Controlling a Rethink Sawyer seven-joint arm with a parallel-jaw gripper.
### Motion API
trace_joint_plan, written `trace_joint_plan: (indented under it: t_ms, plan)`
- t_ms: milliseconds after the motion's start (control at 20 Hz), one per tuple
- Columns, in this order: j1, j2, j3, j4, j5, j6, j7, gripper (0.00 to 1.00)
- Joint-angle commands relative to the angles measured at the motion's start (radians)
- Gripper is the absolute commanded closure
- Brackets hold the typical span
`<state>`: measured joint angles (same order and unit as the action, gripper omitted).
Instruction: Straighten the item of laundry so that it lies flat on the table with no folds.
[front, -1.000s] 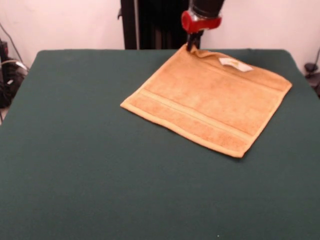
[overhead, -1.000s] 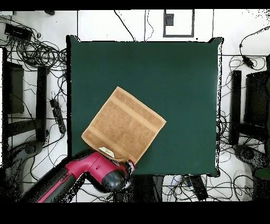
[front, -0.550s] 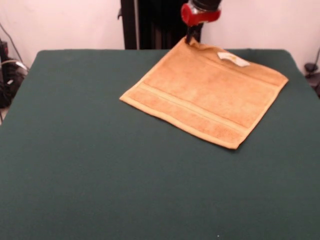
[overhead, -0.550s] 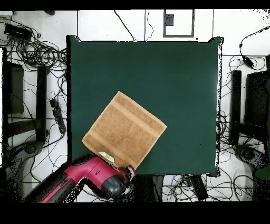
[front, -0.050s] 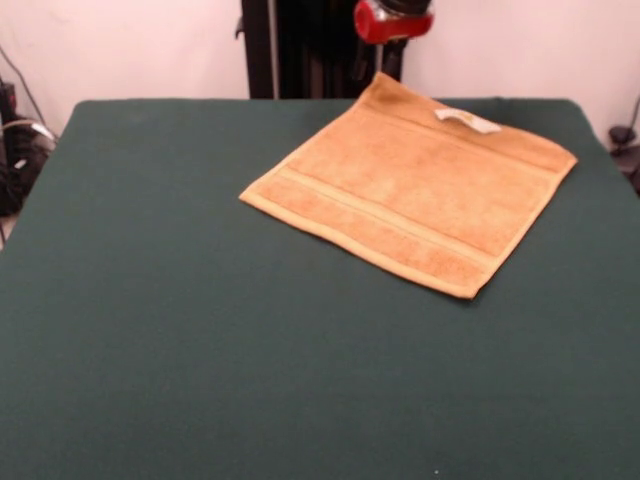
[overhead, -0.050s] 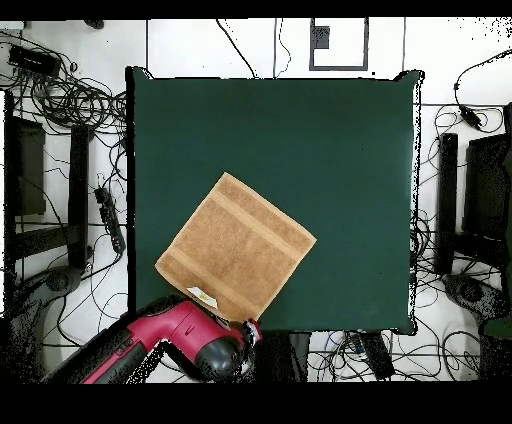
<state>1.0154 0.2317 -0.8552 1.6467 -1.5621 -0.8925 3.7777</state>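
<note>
Claw of the robot (front, -0.050s: 379, 72) hung at the far edge of the table (front, -0.050s: 180, 330), and only its dark tips showed under the red collar, so I could not tell whether it was open or closed. Just below and in front of it lay the towel (front, -0.050s: 410, 195), with its far corner pointing up toward the tips; whether the corner touched them I could not tell. This towel rested on the far right part of the green top, turned like a diamond, and it looked spread out with no fold visible. Its small white label (front, -0.050s: 467, 121) sat near the far right edge. From above, the towel (overhead, -0.050s: 236, 247) lay near the table side where the red arm (overhead, -0.050s: 170, 340) came in. I judged the cloth to be light, soft and limp, so it would sag and crease when lifted, and drag a little on the matte top. A corner or a hemmed edge seemed the best place to pinch it.
</note>
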Motion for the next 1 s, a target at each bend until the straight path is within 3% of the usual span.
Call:
trace_joint_plan:
  t_ms: [50,250,500,650,1000]
  plan:
    - [-0.005,0.015,0.169,-0.036,-0.002,0.06,0.206,0.0]
    - [-0.01,-0.016,0.131,-0.02,-0.034,0.019,0.188,0.0]
    - [-0.049,-0.151,0.017,0.03,-0.106,-0.092,0.142,0.0]
    - [-0.098,-0.236,-0.038,-0.003,-0.123,-0.106,0.122,0.0]
    - [-0.178,-0.323,-0.058,-0.059,-0.124,-0.08,0.111,0.0]
